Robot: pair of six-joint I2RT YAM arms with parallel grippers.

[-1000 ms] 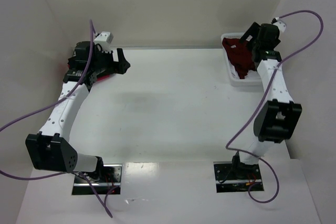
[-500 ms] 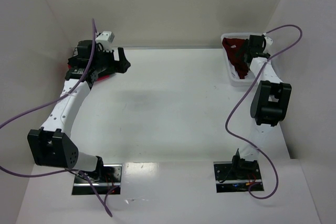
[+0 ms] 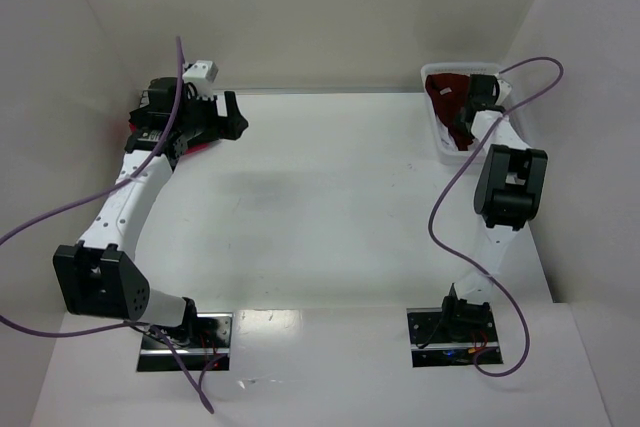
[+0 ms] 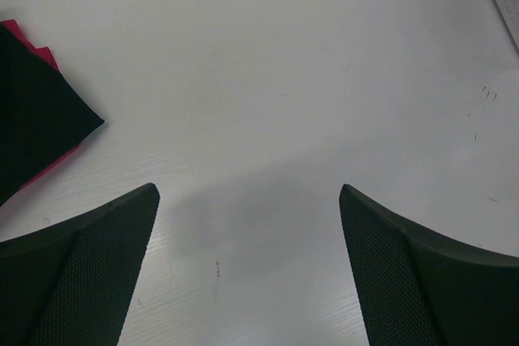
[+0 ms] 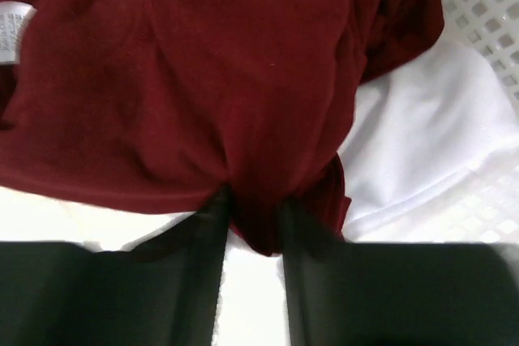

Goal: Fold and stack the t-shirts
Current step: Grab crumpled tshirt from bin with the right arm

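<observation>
Cloth, seemingly limp and light, bunches where right pincer (image 5: 253,204) pinches a fold of maroon t-shirt (image 5: 162,79) in basket (image 5: 486,6); left pincer (image 4: 247,196) spread.

The maroon t-shirt (image 5: 162,79) is a plain deep red with a white label (image 5: 12,30). The cloth (image 5: 422,135) beside it is white, and so is the lattice-holed basket (image 5: 486,6). The black t-shirt (image 4: 32,111) is plain. The bright pink one (image 4: 45,50) shows only an edge (nearly red in shadow). The surface (image 4: 284,79) is white. The left gripper (image 4: 247,200) is dark grey and mesh-patterned.
</observation>
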